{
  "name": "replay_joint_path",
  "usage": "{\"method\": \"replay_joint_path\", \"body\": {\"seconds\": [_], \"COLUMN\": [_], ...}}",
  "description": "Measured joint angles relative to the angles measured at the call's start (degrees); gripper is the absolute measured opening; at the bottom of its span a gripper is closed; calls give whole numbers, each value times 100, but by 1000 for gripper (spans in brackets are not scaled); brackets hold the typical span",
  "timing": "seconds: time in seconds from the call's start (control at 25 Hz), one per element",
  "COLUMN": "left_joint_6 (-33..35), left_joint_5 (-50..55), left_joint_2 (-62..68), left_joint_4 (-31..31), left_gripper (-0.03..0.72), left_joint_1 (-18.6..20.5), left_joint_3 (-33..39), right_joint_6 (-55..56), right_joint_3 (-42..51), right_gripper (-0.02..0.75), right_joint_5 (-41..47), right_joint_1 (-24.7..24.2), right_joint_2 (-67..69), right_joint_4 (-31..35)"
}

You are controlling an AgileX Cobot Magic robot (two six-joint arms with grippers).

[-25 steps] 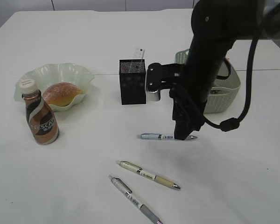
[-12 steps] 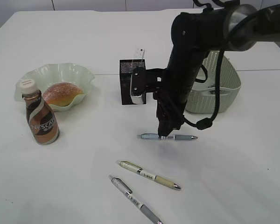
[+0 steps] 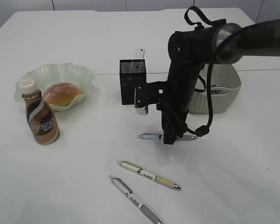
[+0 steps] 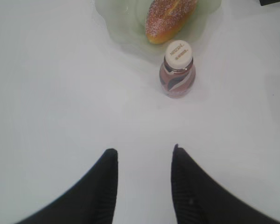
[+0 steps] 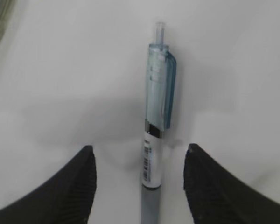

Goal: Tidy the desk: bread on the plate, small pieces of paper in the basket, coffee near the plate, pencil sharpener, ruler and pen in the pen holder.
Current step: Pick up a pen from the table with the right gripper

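White tabletop, the desk (image 3: 60, 186), is filling every view I am watching. Next in size, the black right arm (image 3: 186, 70) is reaching in from the upper right and standing nearly upright over the middle. Behind it, the pale grey-green perforated plastic basket (image 3: 221, 93) is sitting at right; I cannot tell what is inside it. At left, the pale green ruffled plate (image 3: 37, 77) is carrying the golden-brown sugar-dusted bread (image 3: 61, 93). The black square mesh pen holder (image 3: 132, 81) is standing between plate and basket, with a white slip poking out of its top. The brown Nescafe coffee bottle (image 3: 41, 119) with its white cap is standing upright just in front of the plate.

The right gripper (image 5: 140, 177) is hanging low with its jaws wide apart, straddling the pale blue clear-barrelled pen (image 5: 156, 116); neither finger is touching it, and the pen is lying flat on the desk. The left gripper (image 4: 143, 161) is hovering open and empty over bare desk, looking toward the coffee and the plate.

Two more pens are lying nearer the front edge: a cream one (image 3: 148, 175) and a grey one (image 3: 134, 199), close together, well apart from the holder.
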Motion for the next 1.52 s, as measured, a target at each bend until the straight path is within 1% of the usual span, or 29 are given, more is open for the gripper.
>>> {"method": "replay_joint_path", "body": {"seconds": [0.12, 0.28, 1.08, 1.52], "left_joint_6": [0, 0, 0, 0], "left_joint_5": [0, 0, 0, 0], "left_joint_2": [0, 0, 0, 0], "left_joint_4": [0, 0, 0, 0], "left_gripper": [270, 263, 258, 255], "left_joint_1": [0, 0, 0, 0], "left_joint_3": [0, 0, 0, 0], "right_joint_6": [0, 19, 19, 19], "right_joint_3": [0, 0, -36, -48], "right_gripper": [438, 438, 438, 438], "right_joint_5": [0, 0, -195, -200], "right_joint_1": [-66, -92, -92, -92], "right_joint_2": [9, 62, 281, 295], "right_joint_4": [0, 0, 44, 233]}}
